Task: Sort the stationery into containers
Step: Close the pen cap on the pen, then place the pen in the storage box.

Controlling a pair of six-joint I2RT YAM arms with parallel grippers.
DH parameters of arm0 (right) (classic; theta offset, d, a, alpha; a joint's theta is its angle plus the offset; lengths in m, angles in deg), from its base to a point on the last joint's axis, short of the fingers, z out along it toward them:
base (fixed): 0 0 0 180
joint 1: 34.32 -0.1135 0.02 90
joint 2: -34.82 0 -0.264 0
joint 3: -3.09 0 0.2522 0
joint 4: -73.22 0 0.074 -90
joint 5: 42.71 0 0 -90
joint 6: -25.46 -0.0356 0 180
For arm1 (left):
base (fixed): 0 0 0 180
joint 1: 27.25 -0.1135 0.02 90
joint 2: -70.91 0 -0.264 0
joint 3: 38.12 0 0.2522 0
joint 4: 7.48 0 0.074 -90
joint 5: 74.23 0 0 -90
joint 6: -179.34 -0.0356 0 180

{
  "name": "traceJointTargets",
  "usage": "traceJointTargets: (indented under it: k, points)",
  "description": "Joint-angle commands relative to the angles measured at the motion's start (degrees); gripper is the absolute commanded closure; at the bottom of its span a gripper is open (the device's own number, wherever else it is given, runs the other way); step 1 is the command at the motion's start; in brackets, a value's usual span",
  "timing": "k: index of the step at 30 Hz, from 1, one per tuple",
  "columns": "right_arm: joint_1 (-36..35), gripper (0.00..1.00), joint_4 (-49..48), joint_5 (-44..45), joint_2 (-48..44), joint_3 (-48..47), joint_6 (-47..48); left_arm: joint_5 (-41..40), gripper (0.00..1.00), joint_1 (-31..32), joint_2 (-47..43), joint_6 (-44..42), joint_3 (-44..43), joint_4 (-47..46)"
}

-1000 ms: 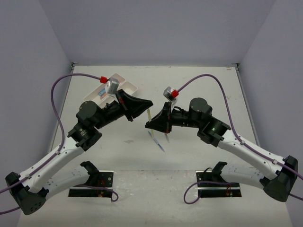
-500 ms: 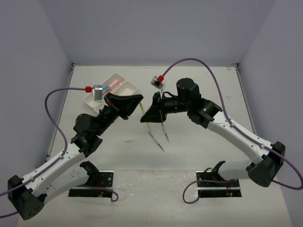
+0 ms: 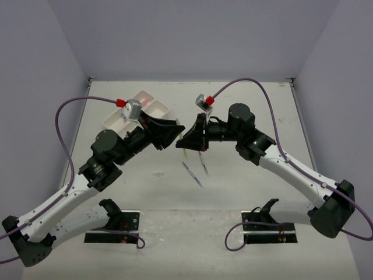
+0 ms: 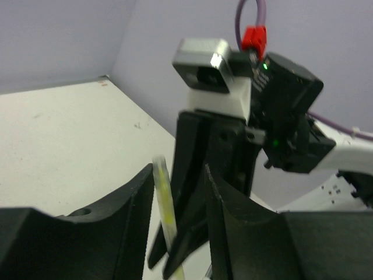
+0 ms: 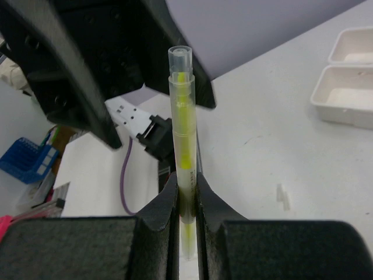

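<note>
Yellow pen [image 5: 182,116] pinched tight in right end effector [image 5: 185,181]; left end effector [image 4: 179,175] parted loosely around same pen.
</note>
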Motion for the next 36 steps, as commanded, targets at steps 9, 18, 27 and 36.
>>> traceJointTargets:
  k: [9, 18, 27, 36]
  points:
    - [1.63, 1.00, -11.74, 4.86, -7.49, 5.35, 0.02, 10.56, 0.73, 2.37, 3.88, -4.34, -8.55, 7.87]
    - [0.71, 1.00, -11.10, 2.74, -8.73, 5.99, 1.45, 9.63, 0.99, 2.29, 7.83, -4.73, -8.91, 5.97]
    - [1.14, 0.01, -1.93, 17.97, -11.01, 8.87, 4.32, -10.88, 1.00, 0.81, 15.15, -14.18, -20.55, 21.85]
    - [2.56, 0.01, 6.29, 43.86, -27.77, 19.99, 7.31, -40.90, 1.00, -18.02, 44.49, -37.90, -31.86, 29.69]
